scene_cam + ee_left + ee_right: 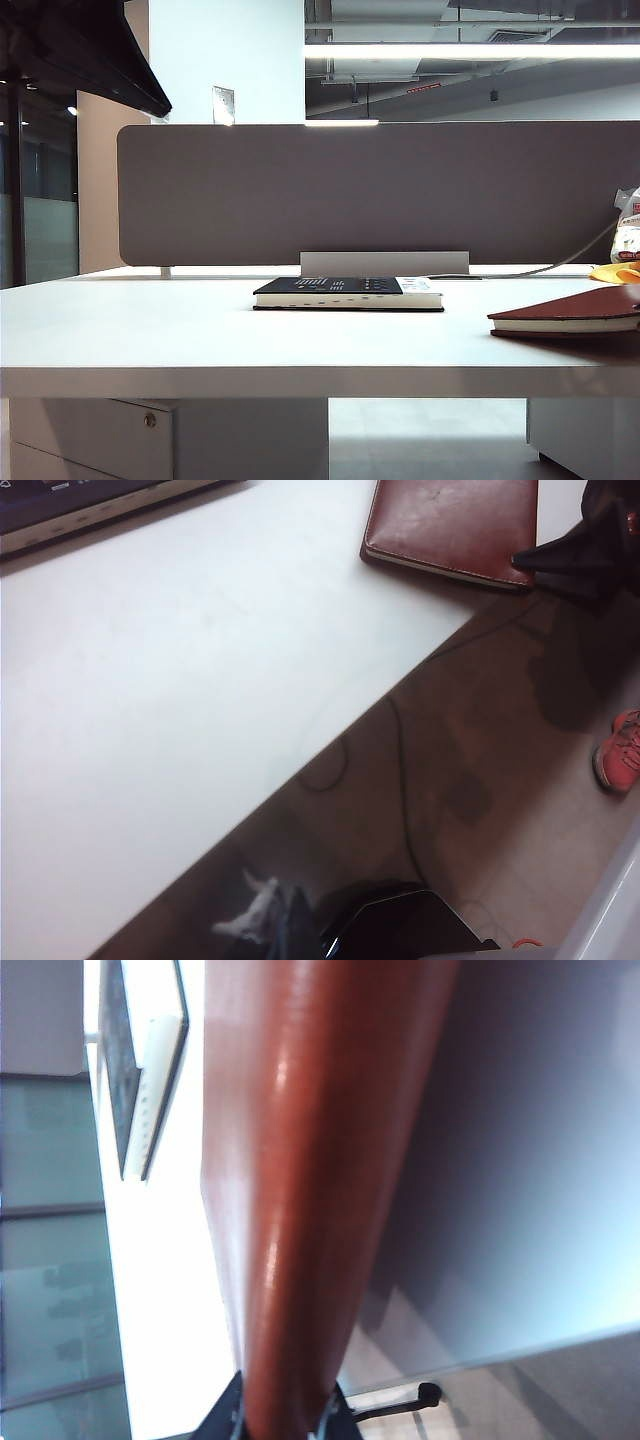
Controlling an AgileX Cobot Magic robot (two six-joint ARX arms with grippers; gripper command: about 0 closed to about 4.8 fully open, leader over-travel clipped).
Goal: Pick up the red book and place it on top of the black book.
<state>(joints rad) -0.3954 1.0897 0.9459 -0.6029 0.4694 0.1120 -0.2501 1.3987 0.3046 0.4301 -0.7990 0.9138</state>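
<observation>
R gripper (285, 1422) had clamped the red book (570, 312) at the desk (200, 340)'s front right edge, where overhang allowed grip, black book (345, 293) mid-desk; L gripper raised above the desk.

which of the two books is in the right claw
The red book, at the table's right edge: the right claw is clamped on its edge. The black book lies untouched mid-table.

Plenty of open white table (150, 330) on the left and between the black book (345, 293) and the red book (570, 312), so a gripper can slide through there fine. Straight above the black book is clear too. Behind it the grey divider panel (380, 190) walls off the back edge. Far right is tighter: the right gripper (285, 1422) is clamped on the red book's edge, with a cable (560, 262) and yellow stuff (615, 272) behind.
</observation>
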